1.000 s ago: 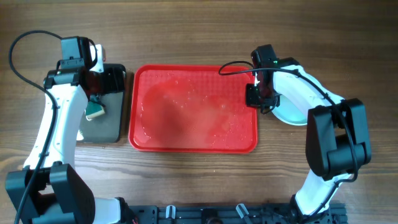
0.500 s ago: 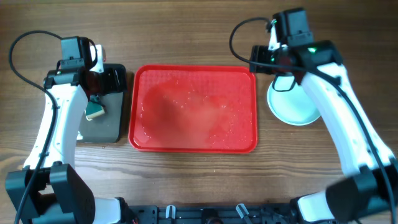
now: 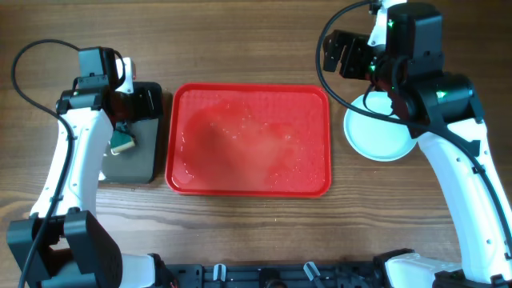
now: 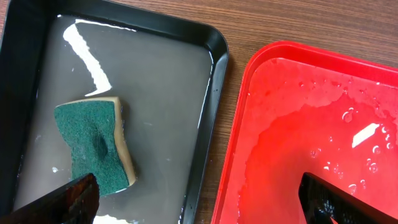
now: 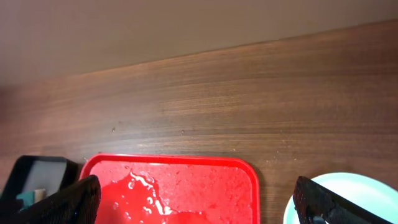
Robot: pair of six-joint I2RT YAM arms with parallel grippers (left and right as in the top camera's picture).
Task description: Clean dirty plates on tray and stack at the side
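The red tray [image 3: 248, 141] lies mid-table, wet and carrying no plates; it also shows in the left wrist view [image 4: 311, 118] and the right wrist view [image 5: 180, 186]. The plates [image 3: 381, 138] sit stacked on the wood just right of the tray, a pale turquoise one on top [image 5: 351, 193]. My right gripper [image 3: 346, 56] hangs open, raised behind the tray's back right corner, nothing between its fingers [image 5: 196, 208]. My left gripper [image 3: 138, 102] is open and straddles the gap between the dark tray and the red tray [image 4: 205, 205].
A dark metal tray [image 3: 148, 164] holding shallow water stands left of the red tray. A green and cream sponge [image 4: 96, 146] lies in it [image 3: 122, 144]. Bare wood runs along the back [image 5: 249, 106].
The right gripper has opened, lifted off the plate stack and swung up toward the back. The left arm and the sponge have stayed put.
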